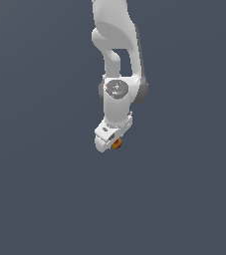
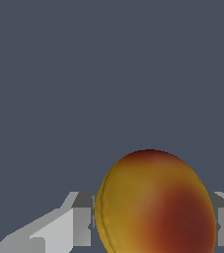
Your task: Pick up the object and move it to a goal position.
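Orange-yellow with a dark red patch, the object [image 2: 155,202] sits between the two grey-white fingers [image 2: 66,227] of the gripper [image 1: 115,143] — in the wrist view one finger stands at each flank of it, the ball filling the gap between them. Both fingers appear pressed against its sides, so the hand looks closed on the ball, open only as wide as the ball itself. In the exterior view the white arm [image 1: 117,60] hangs down with the hand at its lower end, and the small ball peeks out just under the hand's tip — tiny against the hand. All around is plain dark grey-blue ground [image 1: 35,199].
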Robot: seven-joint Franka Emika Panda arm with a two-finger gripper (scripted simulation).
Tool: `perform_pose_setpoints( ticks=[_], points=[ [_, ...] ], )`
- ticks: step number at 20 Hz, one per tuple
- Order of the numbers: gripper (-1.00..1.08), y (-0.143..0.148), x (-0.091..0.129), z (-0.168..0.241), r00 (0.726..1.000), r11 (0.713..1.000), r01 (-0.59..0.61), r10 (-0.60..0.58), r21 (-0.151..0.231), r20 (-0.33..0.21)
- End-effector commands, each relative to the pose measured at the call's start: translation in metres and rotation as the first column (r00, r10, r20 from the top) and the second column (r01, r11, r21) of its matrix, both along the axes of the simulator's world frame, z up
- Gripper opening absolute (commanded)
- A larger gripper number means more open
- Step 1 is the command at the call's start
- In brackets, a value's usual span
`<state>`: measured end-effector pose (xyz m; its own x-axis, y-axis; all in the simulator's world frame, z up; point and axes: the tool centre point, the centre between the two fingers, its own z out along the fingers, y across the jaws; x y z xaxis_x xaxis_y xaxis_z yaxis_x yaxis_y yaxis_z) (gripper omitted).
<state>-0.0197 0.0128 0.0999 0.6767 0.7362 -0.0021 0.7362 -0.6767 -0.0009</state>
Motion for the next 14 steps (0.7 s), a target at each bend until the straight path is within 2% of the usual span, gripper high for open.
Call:
perform_pose_setpoints(
  ticks=[1,8,14],
  points=[
    [-1.0,-0.006,-0.01,0.019,1.0,1.0,0.0,0.0,0.0,0.002],
    [-1.0,-0.019,-0.032,0.058,1.0,1.0,0.0,0.0,0.0,0.002],
    [-1.0,-0.025,-0.042,0.078,1.0,1.0,0.0,0.0,0.001,0.002]
  ],
)
